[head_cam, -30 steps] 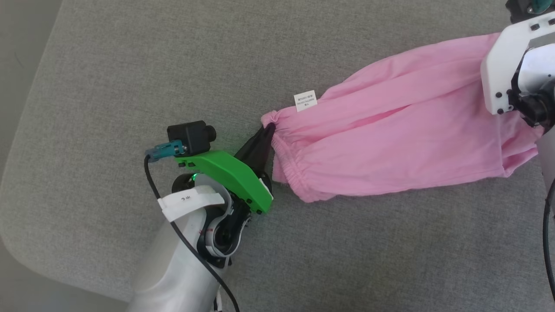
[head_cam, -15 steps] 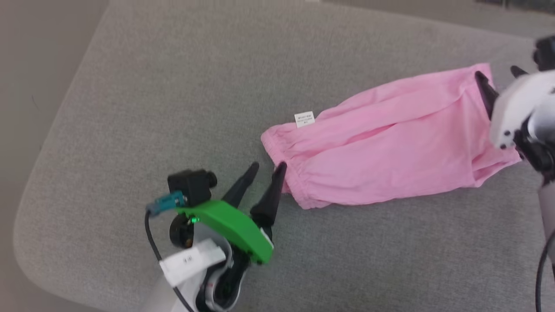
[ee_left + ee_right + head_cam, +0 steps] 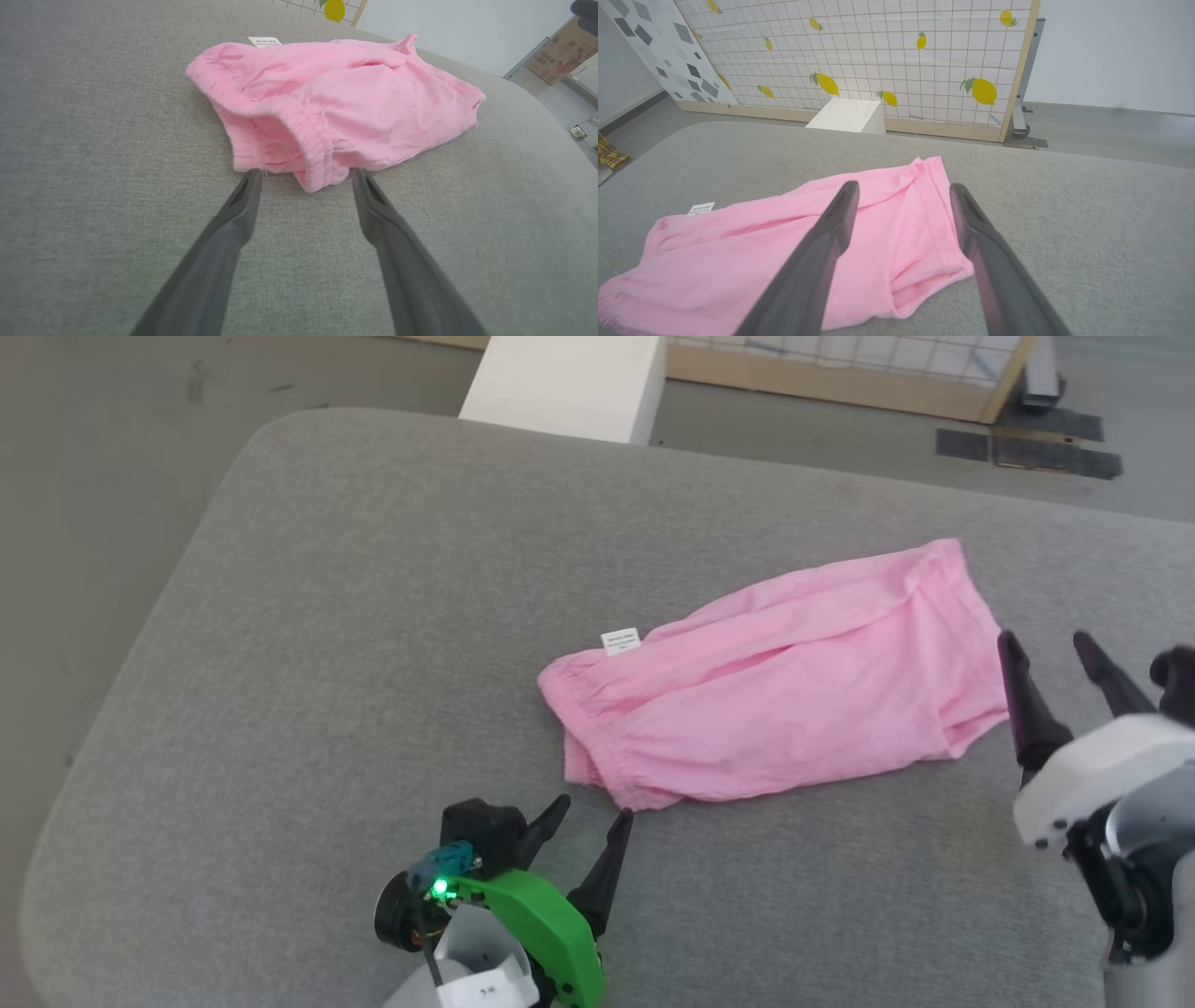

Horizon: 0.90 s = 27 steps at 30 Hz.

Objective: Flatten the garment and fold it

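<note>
Between the left hand [image 3: 593, 807] and right hand [image 3: 1043, 639], both spread wide and empty, the soft light-pink knit garment [image 3: 775, 681] lies lengthwise, waistband [image 3: 597, 747] leftward.

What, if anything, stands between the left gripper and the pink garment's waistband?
Nothing visible does. The left gripper, jaws open, sits just short of the gathered waistband of the garment, with bare grey cushion between them.

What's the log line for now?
left end effector: open, empty | right end effector: open, empty | garment: lying loose on grey cushion
</note>
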Available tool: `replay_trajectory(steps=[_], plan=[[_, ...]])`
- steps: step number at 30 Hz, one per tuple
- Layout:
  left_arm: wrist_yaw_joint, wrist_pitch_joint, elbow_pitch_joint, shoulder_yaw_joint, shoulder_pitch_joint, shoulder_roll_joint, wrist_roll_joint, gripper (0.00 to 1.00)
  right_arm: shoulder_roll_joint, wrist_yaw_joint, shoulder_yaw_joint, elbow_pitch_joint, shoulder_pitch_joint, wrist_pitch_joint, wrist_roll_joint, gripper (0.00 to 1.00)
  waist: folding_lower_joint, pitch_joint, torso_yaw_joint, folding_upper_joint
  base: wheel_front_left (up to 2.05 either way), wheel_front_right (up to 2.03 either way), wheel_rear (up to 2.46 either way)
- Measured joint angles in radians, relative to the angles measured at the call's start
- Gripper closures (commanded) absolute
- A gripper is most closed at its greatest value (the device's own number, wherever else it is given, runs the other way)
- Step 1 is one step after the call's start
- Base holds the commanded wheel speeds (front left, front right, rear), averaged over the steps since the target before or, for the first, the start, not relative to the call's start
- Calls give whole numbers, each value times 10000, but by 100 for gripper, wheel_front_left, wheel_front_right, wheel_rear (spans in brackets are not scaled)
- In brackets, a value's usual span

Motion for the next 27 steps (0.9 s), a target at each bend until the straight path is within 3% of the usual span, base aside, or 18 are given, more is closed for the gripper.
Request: replay_trajectory(steps=[6, 13, 22, 23, 24, 25, 27], plan=[[17, -360, 1302, -157, -430, -238, 345, 0, 395, 0, -75, -330, 600, 0, 0, 0, 0, -119, -412, 0, 0, 0, 0], [445, -652, 2646, 36, -1096, -621, 370, 0, 510, 0, -77, -437, 742, 2, 0, 0, 0, -79, -797, 0, 0, 0, 0], [476, -535, 3942, -2, -1837, -911, 301, 0, 596, 0, -65, -449, 740, -6, -77, 0, 0, 257, -972, 0, 0, 0, 0], [476, -533, 4046, -15, -1939, -932, 268, 19, 606, 0, -63, -431, 740, -10, -77, 0, 0, 290, -977, 0, 0, 0, 0], [466, -518, 4148, -33, -2033, -957, 251, 69, 610, 0, -61, -403, 740, -8, -77, 0, 0, 321, -979, 0, 0, 0, 0], [418, -500, 4240, -61, -2107, -976, 238, 100, 614, 0, -63, -366, 739, -6, -79, 0, 0, 345, -978, 0, 0, 0, 0], [313, -458, 4330, -107, -2214, -986, 234, 100, 627, 0, -107, -244, 738, 21, -109, 0, 0, 368, -960, 0, 0, 0, 0]])
